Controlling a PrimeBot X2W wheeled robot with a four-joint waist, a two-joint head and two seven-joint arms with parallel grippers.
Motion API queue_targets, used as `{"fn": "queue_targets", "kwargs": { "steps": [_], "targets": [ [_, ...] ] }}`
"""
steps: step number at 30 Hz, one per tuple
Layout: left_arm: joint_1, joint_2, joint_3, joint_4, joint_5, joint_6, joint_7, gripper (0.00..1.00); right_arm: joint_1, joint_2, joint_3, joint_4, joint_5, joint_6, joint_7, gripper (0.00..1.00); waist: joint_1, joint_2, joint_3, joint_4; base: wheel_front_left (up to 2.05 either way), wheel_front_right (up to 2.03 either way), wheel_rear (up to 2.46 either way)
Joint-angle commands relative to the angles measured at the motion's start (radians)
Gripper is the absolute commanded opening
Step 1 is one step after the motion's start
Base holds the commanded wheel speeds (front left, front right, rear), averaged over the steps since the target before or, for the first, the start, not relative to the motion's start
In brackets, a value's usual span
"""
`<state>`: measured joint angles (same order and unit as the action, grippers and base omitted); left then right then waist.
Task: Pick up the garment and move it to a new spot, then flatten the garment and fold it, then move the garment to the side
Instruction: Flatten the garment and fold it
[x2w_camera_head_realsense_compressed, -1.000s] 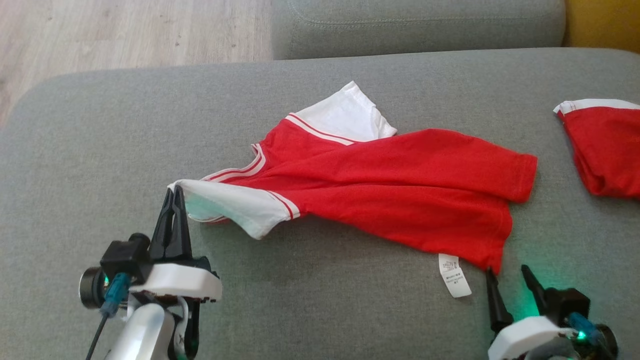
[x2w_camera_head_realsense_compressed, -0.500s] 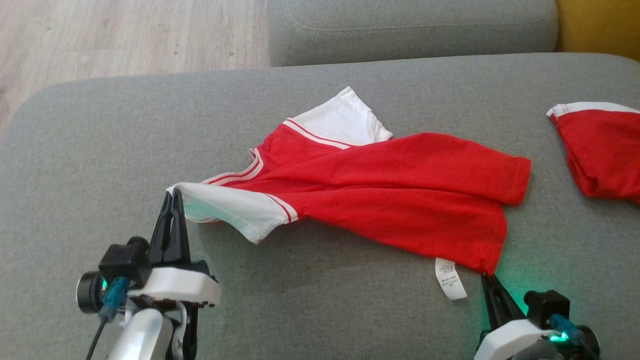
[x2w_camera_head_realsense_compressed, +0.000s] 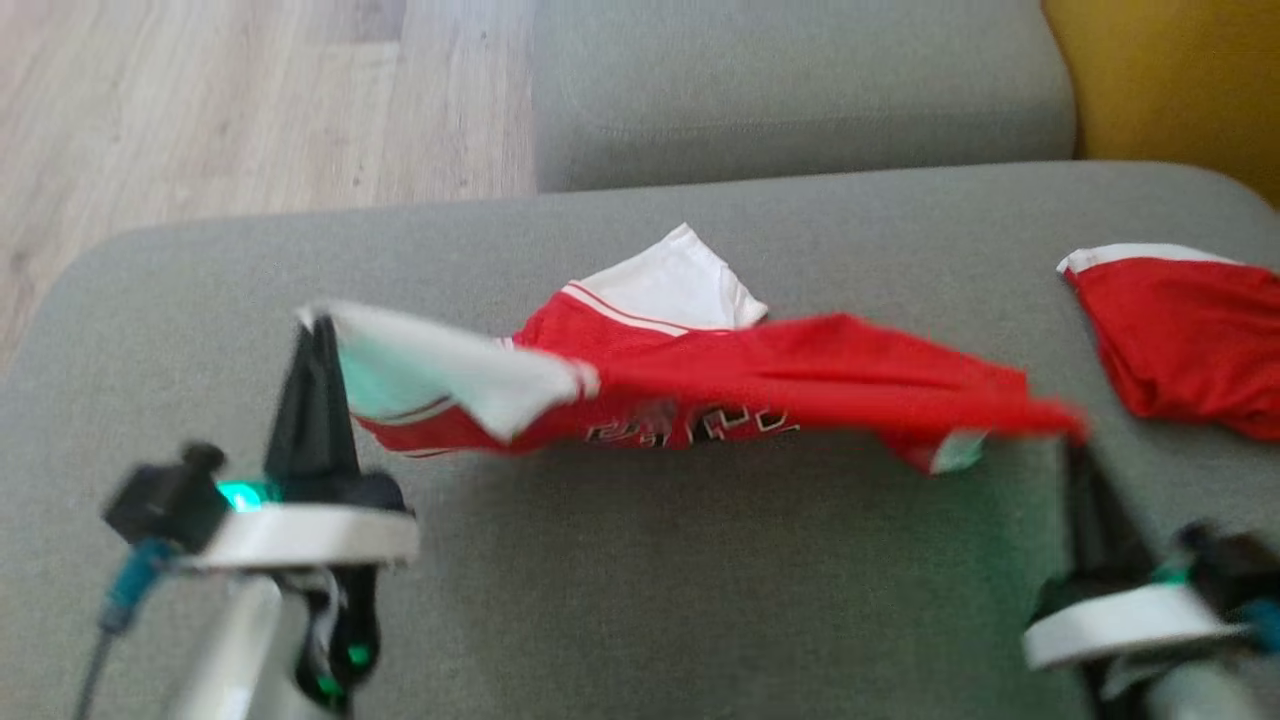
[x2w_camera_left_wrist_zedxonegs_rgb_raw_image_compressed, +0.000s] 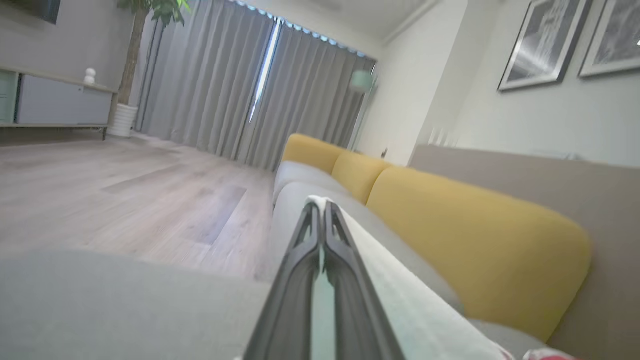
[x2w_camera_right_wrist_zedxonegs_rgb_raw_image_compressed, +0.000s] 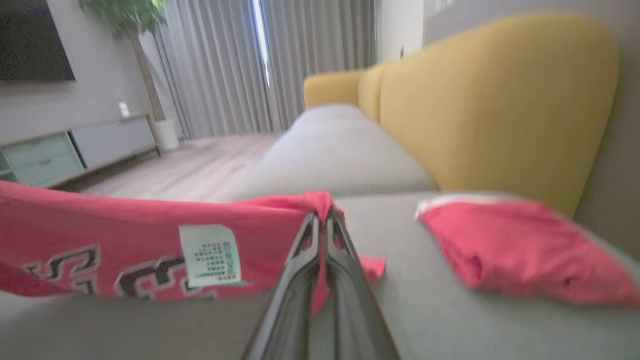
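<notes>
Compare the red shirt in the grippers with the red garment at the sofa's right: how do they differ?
The shirt hangs stretched between the left gripper and right gripper; the other garment lies bunched on the sofa, ungripped. The shirt shows dark lettering and a label; the other garment shows neither. Both are red with white trim.

Grey sofa seat (x2w_camera_head_realsense_compressed: 640, 580) holds a red cloth (x2w_camera_head_realsense_compressed: 1180, 340) (plus the garment (x2w_camera_head_realsense_compressed: 760, 385), far sleeve down)

The shirt (x2w_camera_head_realsense_compressed: 780, 385) is red with white sleeves and dark lettering. It hangs stretched left to right just above the sofa (x2w_camera_head_realsense_compressed: 600, 560). The left tool (x2w_camera_head_realsense_compressed: 318, 330) pinches its near white sleeve and the right tool (x2w_camera_head_realsense_compressed: 1075, 448) pinches its red hem corner.
</notes>
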<state>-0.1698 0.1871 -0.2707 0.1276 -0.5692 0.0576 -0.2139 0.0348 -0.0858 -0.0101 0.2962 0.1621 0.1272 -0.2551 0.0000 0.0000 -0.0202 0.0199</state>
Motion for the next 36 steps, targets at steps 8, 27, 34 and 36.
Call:
{"fn": "queue_targets", "kwargs": {
  "steps": [8,27,34,36],
  "targets": [
    [-0.357,0.003,0.116,-0.142,-0.163,-0.083,0.055,0.00,-0.218,-0.207,-0.046,-0.364,0.147,0.003,0.111,0.00,0.0000,0.0000,-0.051,-0.030,0.00,0.00,0.00],
    [-1.056,0.010,0.121,0.330,-0.156,-0.065,0.159,0.00,-0.977,-0.360,0.189,-0.043,0.279,0.003,0.255,0.00,0.0000,0.0000,0.210,-0.041,0.00,0.00,0.00],
    [-1.338,0.009,0.113,0.548,-0.103,-0.112,0.020,0.00,-1.290,-0.321,0.251,0.215,0.267,0.003,0.091,0.00,0.0000,0.0000,0.386,-0.025,0.00,0.00,0.00],
    [-1.408,0.006,0.117,0.588,-0.090,-0.126,-0.016,0.00,-1.360,-0.333,0.275,0.270,0.221,0.003,0.038,0.00,0.0000,0.0000,0.409,-0.021,0.00,0.00,0.00]
  ]
}}
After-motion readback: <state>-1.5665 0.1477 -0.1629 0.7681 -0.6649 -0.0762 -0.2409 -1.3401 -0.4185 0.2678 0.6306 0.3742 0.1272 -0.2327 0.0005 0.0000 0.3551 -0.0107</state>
